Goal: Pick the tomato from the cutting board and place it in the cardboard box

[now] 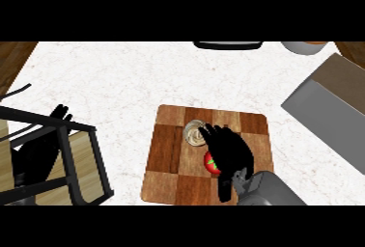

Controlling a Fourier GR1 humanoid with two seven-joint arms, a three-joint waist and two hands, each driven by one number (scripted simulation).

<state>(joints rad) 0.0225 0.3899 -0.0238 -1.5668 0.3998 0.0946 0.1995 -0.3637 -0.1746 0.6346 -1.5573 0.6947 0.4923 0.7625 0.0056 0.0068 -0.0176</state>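
A checkered wooden cutting board [171, 154] lies on the white counter. A red tomato [210, 163] with a green top rests on it, mostly covered by my right hand [230, 152], which hovers over it with fingers extended toward a pale round object [193, 133] at the board's far side. The cardboard box [335, 96] stands tilted at the right, its brown inside and grey flap showing. My left hand [43, 144] rests at the left edge, fingers up, behind a black frame.
A black wire rack [71, 159] stands at the left over a wooden surface. A dark object [228, 45] and a white bowl [305, 47] sit at the counter's far edge. The white counter stretches between board and box.
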